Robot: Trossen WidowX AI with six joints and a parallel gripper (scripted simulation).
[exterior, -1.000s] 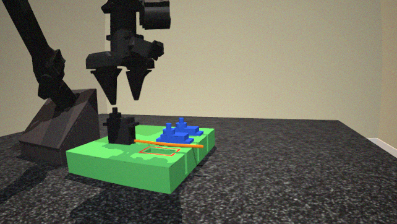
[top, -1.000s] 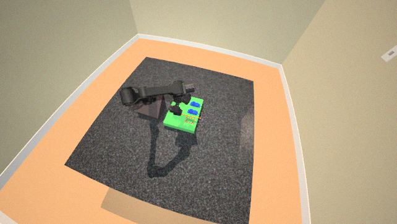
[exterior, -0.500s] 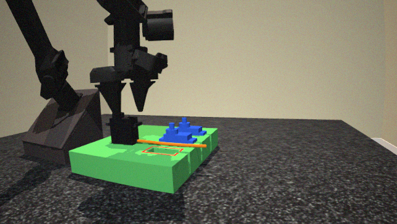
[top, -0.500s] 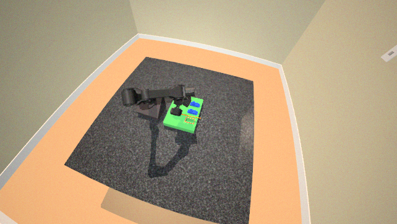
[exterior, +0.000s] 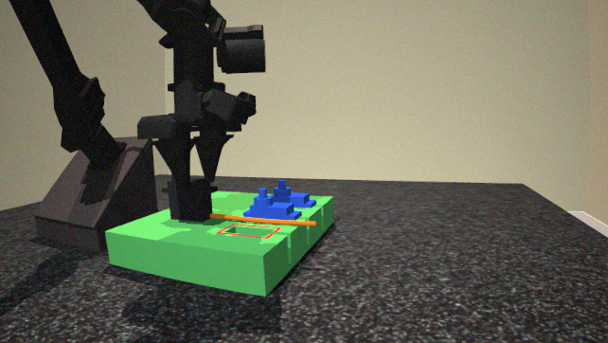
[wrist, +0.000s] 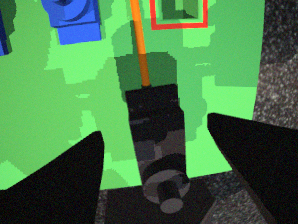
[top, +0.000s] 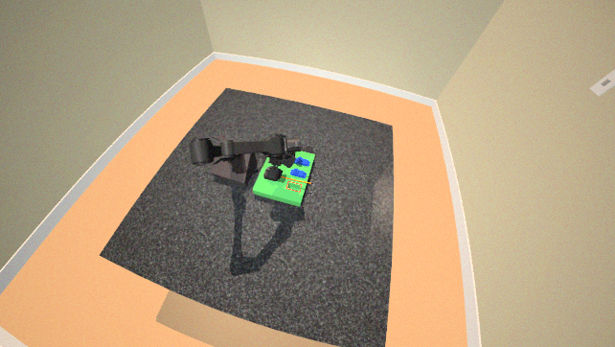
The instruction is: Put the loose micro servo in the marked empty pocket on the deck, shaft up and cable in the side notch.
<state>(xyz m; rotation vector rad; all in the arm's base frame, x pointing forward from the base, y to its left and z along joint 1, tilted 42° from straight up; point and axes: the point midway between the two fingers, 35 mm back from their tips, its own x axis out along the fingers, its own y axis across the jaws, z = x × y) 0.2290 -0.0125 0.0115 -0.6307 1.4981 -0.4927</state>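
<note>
the end effector (wrist: 160, 156) is reaching down over the green deck (exterior: 189, 256), its two fingers straddling the black micro servo (wrist: 156, 129) — open, not clamping it. the servo is standing upright on the deck, just beside the red-outlined pocket (exterior: 248, 230), its orange cable (exterior: 265, 220) trailing past two blue servos (exterior: 279, 204). the deck is resting on the dark speckled counter (exterior: 426, 261).
</note>
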